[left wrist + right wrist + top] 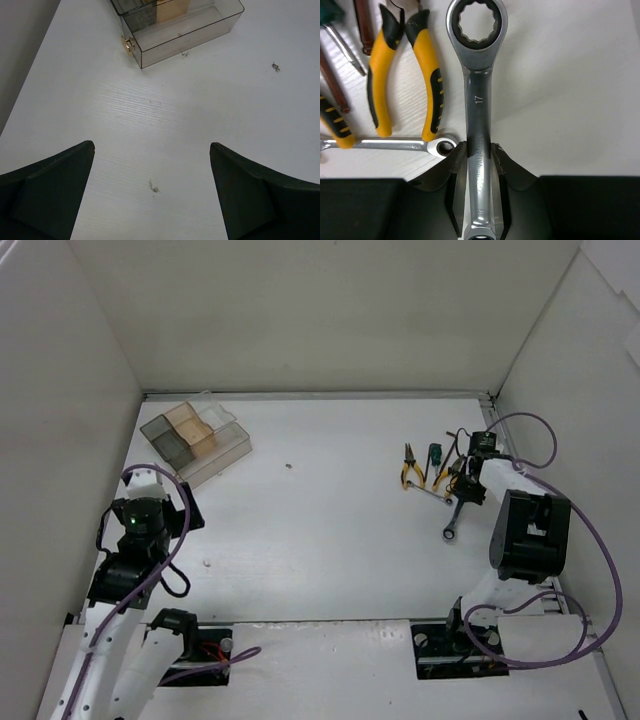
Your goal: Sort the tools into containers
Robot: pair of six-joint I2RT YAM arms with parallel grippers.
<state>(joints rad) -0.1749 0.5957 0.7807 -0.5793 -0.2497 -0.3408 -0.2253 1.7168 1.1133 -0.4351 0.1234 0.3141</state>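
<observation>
My right gripper point(479, 150) is shut on the shank of a large silver ring wrench point(477, 95), whose ring end points away from the wrist. From above, the wrench point(457, 517) slants down-left from the right gripper point(467, 492). To its left lie yellow-handled pliers point(405, 75), a slim silver wrench point(395, 145) and a screwdriver shaft point(342, 50); the overhead view shows the pliers point(409, 468) and a green-handled screwdriver point(434, 452). The clear divided tray point(195, 437) sits far left. My left gripper point(152, 150) hangs open over bare table, short of the tray point(220, 20).
White walls box in the table on three sides. Purple cables point(600, 540) loop around the right arm. A second yellow-and-black handle point(332, 125) lies at the left edge of the right wrist view. Small specks point(275, 66) mark the table near the tray.
</observation>
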